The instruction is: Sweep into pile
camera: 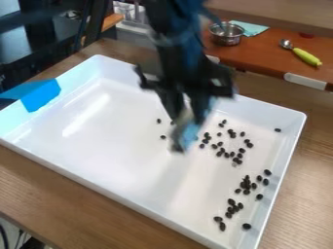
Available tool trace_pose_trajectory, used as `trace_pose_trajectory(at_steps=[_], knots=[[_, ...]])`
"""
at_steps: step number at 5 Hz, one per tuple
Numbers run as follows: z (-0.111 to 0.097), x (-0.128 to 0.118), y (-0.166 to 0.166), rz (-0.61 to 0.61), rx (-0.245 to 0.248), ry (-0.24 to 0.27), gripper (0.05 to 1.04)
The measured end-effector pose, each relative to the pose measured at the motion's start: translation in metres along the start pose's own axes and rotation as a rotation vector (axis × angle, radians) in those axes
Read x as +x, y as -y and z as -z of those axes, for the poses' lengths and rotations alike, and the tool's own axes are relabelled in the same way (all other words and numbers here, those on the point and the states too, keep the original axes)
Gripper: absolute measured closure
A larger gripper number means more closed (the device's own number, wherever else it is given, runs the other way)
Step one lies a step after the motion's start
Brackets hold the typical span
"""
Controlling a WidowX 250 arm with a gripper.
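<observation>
On either side of gripper (182,140): small dark pieces (231,132).

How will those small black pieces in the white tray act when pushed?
The black pieces look rounded, so they'd probably roll or scatter rather than slide as one. Being tiny, they're likely light, and the smooth-looking floor of the white tray may give little grip. Its raised walls should stop most strays.
</observation>
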State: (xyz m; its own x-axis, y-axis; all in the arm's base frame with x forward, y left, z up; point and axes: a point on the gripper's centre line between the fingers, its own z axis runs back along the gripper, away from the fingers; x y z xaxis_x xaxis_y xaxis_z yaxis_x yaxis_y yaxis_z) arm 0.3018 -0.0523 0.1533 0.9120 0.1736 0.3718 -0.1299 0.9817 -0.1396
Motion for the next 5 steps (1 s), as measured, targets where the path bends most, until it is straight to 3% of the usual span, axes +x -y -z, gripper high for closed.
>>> trace_pose_trajectory(at_steps=[1, 3, 5], knots=[[-0.002, 0.020, -0.029, 0.021, 0.072, 0.091, 0.750], [0.031, 0.029, -0.081, 0.070, 0.064, 0.131, 0.750], [0.059, 0.032, -0.101, 0.069, 0.145, 0.123, 0.750]])
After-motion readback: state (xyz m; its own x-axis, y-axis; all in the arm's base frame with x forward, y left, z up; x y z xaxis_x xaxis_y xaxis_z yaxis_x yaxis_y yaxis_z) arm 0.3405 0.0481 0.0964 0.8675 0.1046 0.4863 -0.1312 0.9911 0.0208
